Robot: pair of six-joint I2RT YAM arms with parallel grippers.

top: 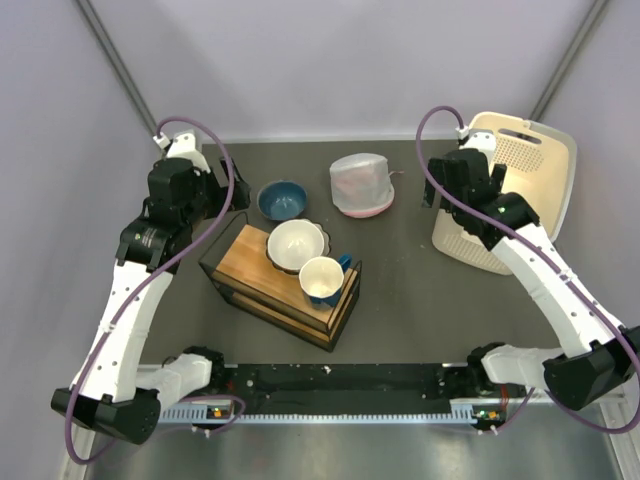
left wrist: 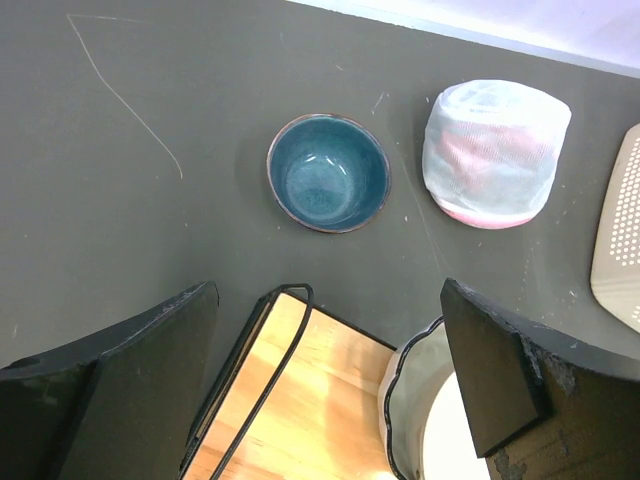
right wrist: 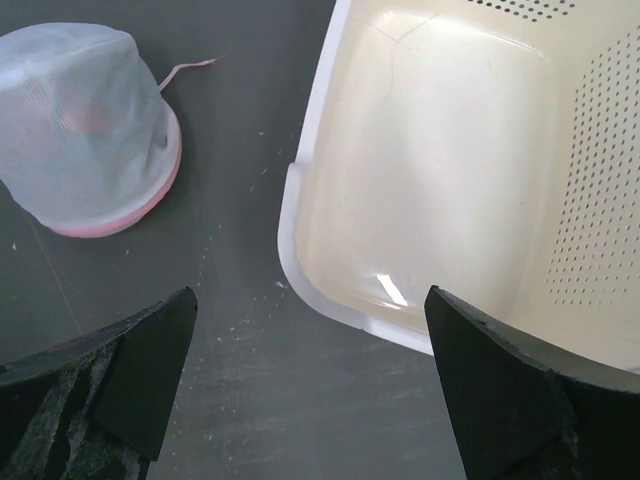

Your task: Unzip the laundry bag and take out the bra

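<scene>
The laundry bag (top: pixel 360 184) is a white mesh dome with a pink rim, standing at the back middle of the dark table. It also shows in the left wrist view (left wrist: pixel 493 153) and the right wrist view (right wrist: pixel 88 145), with a pink pull cord (right wrist: pixel 187 70) beside it. Faint pink shows through the mesh; the bra itself is hidden. My left gripper (top: pixel 236 196) is open and empty, held above the wooden rack's far corner. My right gripper (top: pixel 440 192) is open and empty, held above the table by the basket's near edge.
A blue bowl (top: pixel 282 200) sits left of the bag. A wire and wood rack (top: pixel 285 275) holds a white scalloped bowl (top: pixel 296 245) and a cream mug (top: pixel 322 279). A cream perforated basket (top: pixel 505 190) lies at the back right.
</scene>
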